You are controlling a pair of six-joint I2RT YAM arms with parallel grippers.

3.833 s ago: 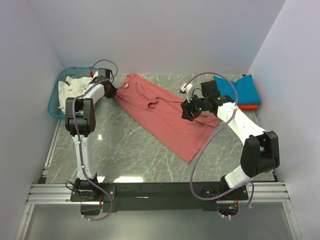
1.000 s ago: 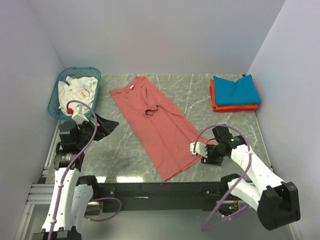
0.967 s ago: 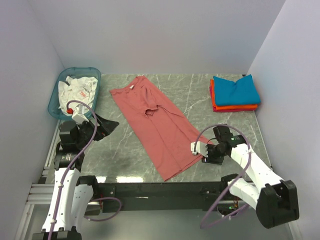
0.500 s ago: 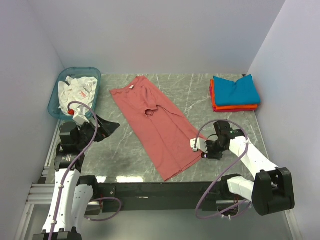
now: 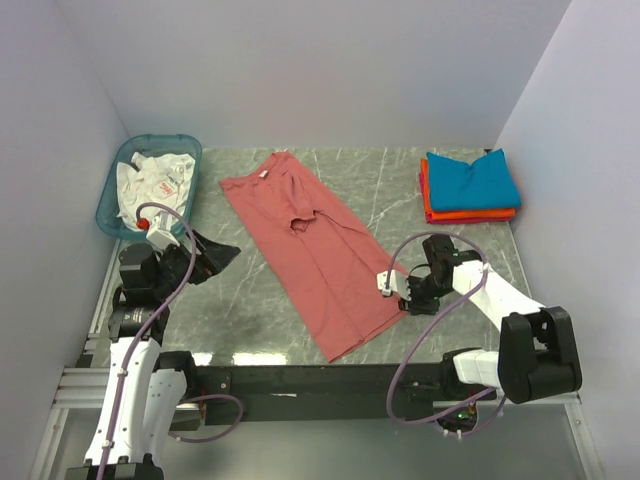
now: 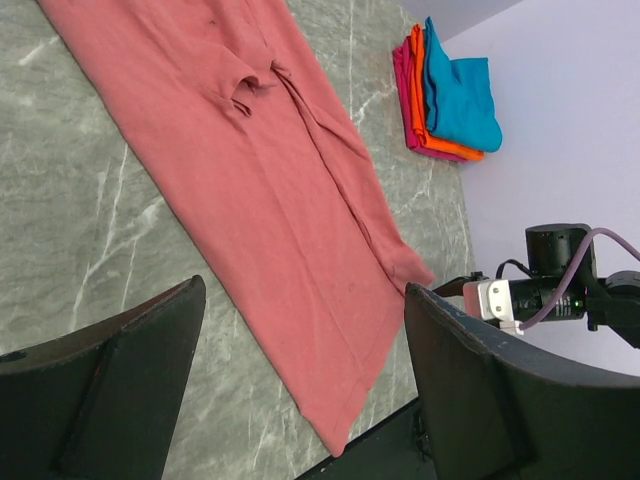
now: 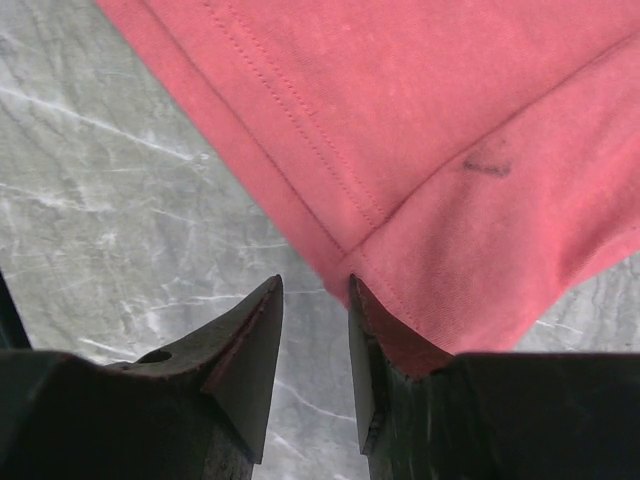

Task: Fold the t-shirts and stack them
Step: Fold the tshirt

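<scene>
Corner of red t-shirt (image 7: 420, 130) at right claw (image 7: 312, 292).

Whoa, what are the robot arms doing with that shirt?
They're folding t-shirts. The dusty-red t-shirt lies stretched out on the table. The right gripper sits at its near corner, jaws slightly apart, not clearly pinching it. The left gripper hangs open, empty. A folded teal-blue t-shirt sits on an orange one at the back right.

We see the whole surface (image 5: 250, 300) from above and behind. Left wrist looks down across it from high up, right wrist close down — all share the dusty-red t-shirt (image 5: 320, 260).
</scene>
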